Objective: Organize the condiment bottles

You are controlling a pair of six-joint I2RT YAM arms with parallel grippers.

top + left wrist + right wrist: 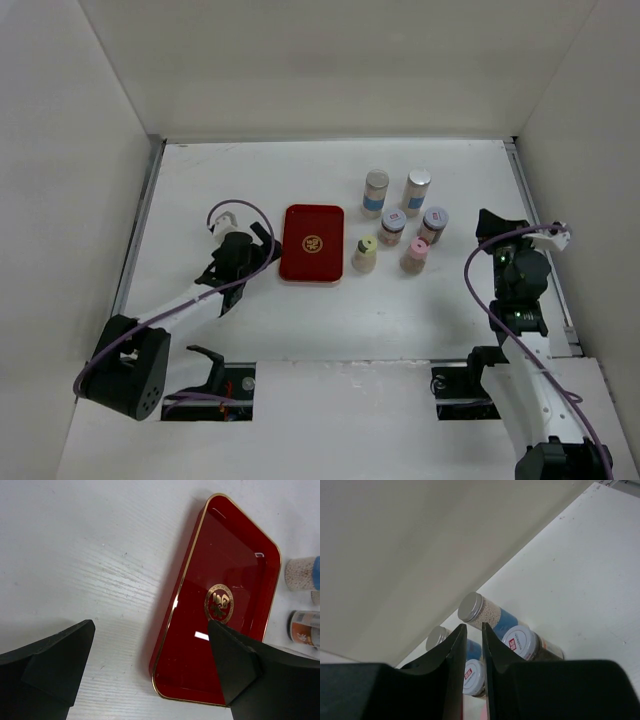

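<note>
— Red tray (312, 243) is lying with no jars on it; all six jars (392, 226) are standing bunched just right of it.
— And the right gripper (473, 627) is hanging near them, fingers slightly apart, gripping nothing. The left gripper (150, 630) is spreading wide beside the tray.
— Bunched like that, I'm guessing a reaching finger is risking toppling a neighbour.

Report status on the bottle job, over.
Left gripper open, empty, at left edge of red tray. Right gripper slightly open, empty, short of the bottles. Six bottles standing right of tray, none on it. Path clear.
</note>
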